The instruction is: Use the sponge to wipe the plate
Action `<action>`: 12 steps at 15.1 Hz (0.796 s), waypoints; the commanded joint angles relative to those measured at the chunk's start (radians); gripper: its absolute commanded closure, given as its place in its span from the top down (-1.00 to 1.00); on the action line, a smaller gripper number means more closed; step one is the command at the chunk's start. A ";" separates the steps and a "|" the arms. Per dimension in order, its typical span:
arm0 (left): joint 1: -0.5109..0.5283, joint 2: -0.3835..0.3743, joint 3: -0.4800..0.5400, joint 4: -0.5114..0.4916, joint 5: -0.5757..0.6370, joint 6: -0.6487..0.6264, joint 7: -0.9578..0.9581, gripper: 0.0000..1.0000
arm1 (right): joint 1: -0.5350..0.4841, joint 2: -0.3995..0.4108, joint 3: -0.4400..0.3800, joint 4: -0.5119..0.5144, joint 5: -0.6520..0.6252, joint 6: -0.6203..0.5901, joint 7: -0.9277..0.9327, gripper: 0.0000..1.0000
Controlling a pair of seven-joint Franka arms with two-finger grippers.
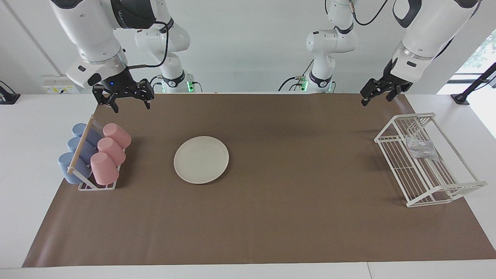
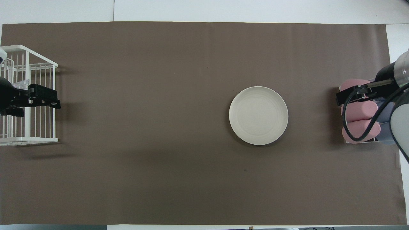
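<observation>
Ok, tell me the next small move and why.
Probably lower the open left gripper into the white wire rack onto the sponge: the sponge lies there untouched, the plate sits bare, and both grippers hang empty, the right gripper waiting above the cups.

A brown mat (image 1: 271, 217) covers most of the white table (image 1: 35, 155). A white wire rack (image 1: 422, 174) stands at the left arm's end. At the right arm's end, a small holder (image 1: 83, 149) carries three pink cups (image 1: 110, 153) and three blue cups (image 1: 73, 155) lying tilted.
</observation>
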 commanded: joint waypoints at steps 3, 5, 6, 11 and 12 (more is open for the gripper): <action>0.012 -0.018 -0.002 -0.018 -0.016 0.022 0.006 1.00 | -0.006 -0.009 0.009 -0.006 -0.003 -0.005 0.019 1.00; 0.012 -0.018 -0.001 -0.018 -0.016 0.030 0.000 1.00 | -0.006 -0.009 0.011 -0.006 -0.003 -0.004 0.019 1.00; 0.012 -0.018 -0.001 -0.018 -0.016 0.031 -0.003 1.00 | -0.006 -0.009 0.011 -0.006 -0.003 -0.004 0.019 1.00; 0.020 -0.020 -0.001 -0.029 -0.016 0.054 -0.006 1.00 | -0.006 -0.009 0.009 -0.006 -0.003 0.001 0.019 1.00; 0.018 -0.020 -0.001 -0.029 -0.007 0.057 -0.004 1.00 | -0.007 -0.009 0.009 -0.006 -0.003 -0.001 0.019 1.00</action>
